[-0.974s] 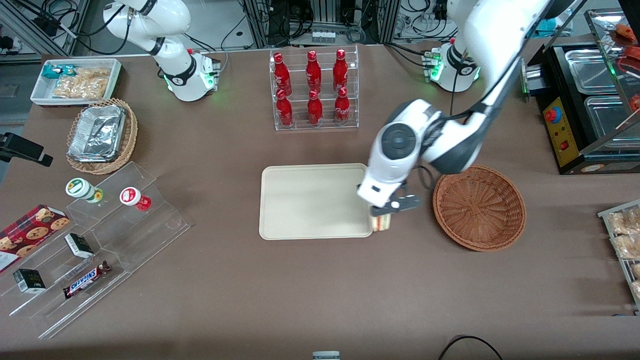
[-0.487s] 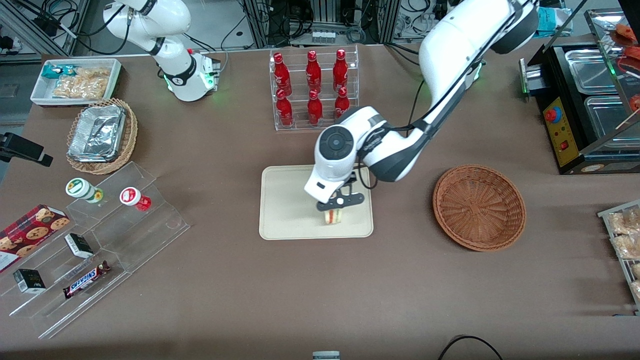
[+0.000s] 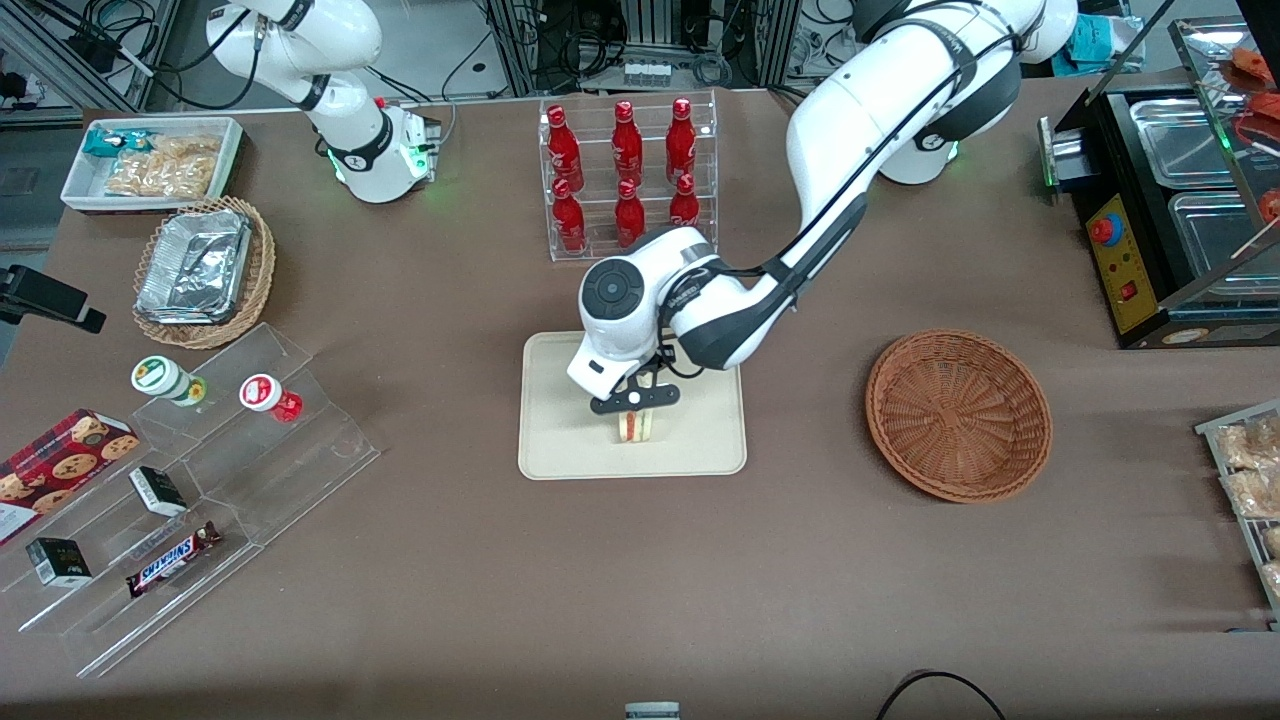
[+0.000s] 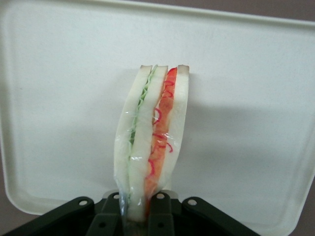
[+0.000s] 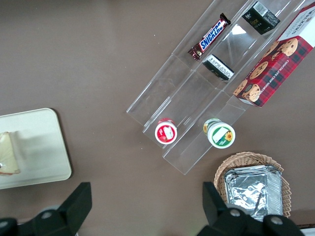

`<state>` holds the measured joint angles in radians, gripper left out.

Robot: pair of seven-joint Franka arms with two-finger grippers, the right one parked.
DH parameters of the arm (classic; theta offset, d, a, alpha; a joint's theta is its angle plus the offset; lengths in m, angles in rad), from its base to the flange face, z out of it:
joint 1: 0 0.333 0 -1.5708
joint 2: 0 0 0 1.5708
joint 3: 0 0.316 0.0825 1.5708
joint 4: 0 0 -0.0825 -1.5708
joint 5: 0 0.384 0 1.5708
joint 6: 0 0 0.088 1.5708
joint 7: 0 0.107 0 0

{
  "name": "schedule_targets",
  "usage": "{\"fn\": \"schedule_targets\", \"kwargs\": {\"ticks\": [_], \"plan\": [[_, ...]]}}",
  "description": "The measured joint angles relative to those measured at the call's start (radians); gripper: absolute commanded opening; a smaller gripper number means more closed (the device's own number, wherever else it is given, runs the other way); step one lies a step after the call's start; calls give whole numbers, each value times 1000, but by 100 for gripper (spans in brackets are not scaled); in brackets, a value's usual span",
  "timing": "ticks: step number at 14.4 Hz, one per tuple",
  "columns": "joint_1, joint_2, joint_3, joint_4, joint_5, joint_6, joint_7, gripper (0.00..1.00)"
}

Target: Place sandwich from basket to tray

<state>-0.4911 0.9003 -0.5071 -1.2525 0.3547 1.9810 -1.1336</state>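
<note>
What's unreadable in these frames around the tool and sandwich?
- Front view: the white arm's wrist covers much of the shut tool and the top of the triangular white-bread sandwich.
- Neither view shows whether the sandwich touches the cream rectangular tray.
- Wrist view: the frame edge cuts off the tool.

Your table (image 3: 640, 580) had a bare brown top; metal framing (image 3: 560, 40) and loose cables (image 3: 700, 60) stood along its edge farthest from the front camera.

even overhead light, soft shadows
</note>
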Motion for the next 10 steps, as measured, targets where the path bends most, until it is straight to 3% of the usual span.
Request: {"fn": "schedule_targets", "kwargs": {"ticks": [3, 4, 5, 10], "plan": [[-10, 22, 7, 4, 6, 31, -25, 9], [-16, 24, 18, 4, 7, 40, -28, 44], [-20, 26, 25, 5, 8, 45, -29, 99], [-23, 24, 29, 25, 10, 46, -40, 100]]}}
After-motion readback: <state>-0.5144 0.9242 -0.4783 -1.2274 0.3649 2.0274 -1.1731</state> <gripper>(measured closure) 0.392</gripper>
